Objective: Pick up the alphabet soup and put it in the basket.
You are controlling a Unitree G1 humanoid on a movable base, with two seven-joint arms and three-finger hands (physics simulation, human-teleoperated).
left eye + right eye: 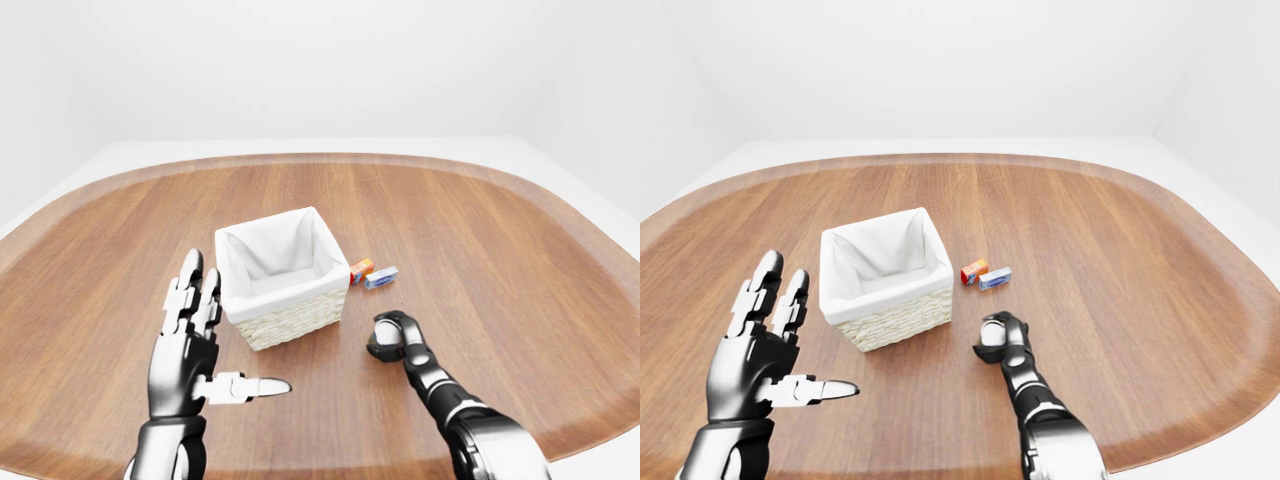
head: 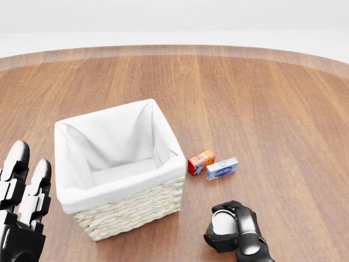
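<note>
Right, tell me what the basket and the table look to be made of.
The basket looks like pale woven wicker, going by the braided strands on its walls, with a white liner that reads as cloth from its soft folds. The table looks like wood, with plank seams, grain and a faint satin sheen, though it could be veneer.
</note>
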